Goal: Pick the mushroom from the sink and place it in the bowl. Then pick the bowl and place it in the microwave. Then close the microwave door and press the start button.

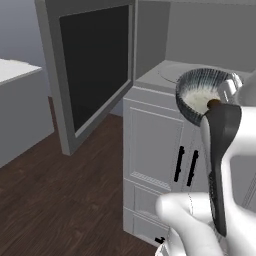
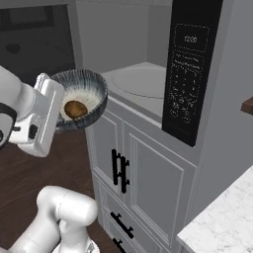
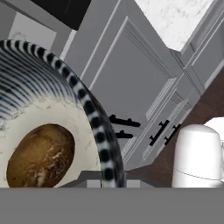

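Note:
My gripper (image 2: 63, 110) is shut on the rim of the bowl (image 2: 88, 82) and holds it in the air, tilted, just in front of the open microwave (image 2: 143, 81). The streaked bowl (image 1: 196, 85) hangs at the level of the microwave's floor, by its front edge. The mushroom (image 2: 75, 109) lies inside on the pale bottom, and looks large and brown in the hand view (image 3: 41, 155). The microwave door (image 1: 95, 65) stands swung wide open to the left. The control panel (image 2: 190, 74) with its buttons is right of the cavity. The sink is out of view.
Grey cabinet doors with black handles (image 2: 120, 170) stand below the microwave. A white marble counter (image 2: 222, 222) lies at the lower right. Another pale counter (image 1: 15, 70) stands at the far left, with dark wood floor (image 1: 60, 200) between.

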